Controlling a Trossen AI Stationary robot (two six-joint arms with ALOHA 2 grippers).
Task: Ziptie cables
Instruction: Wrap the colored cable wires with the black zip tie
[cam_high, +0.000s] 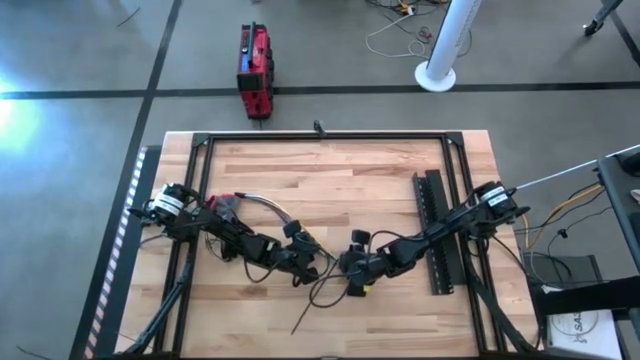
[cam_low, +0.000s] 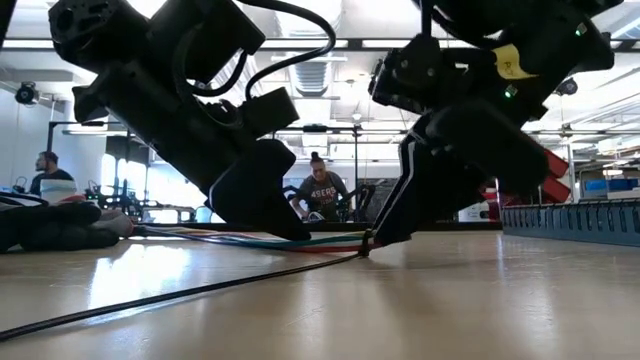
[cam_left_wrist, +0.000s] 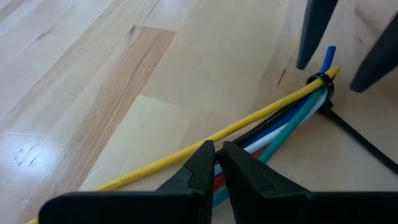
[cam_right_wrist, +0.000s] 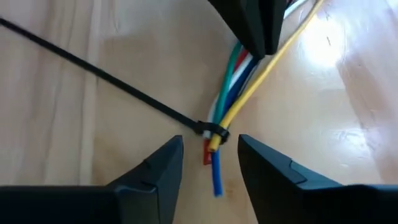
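Counter (cam_high: 330, 170) planks of pale wood carry everything, with a long black perforated bar (cam_high: 437, 230) lying near the right edge. Both arms meet toward the middle of the front edge. The left gripper (cam_left_wrist: 217, 163) has its jaws pinched narrow over the cables (cam_left_wrist: 283, 121), pressing the bundle to the wood partway along its run. The right gripper (cam_right_wrist: 210, 155) straddles the bundle's loose tips with jaws wide and holding nothing. The ziptie (cam_right_wrist: 106, 78) is already looped around the wires close to those tips, its thin tail trailing across the counter. The wires look light and limp, the strip springy and slick; the free tail just beyond the loop seems the best hold.
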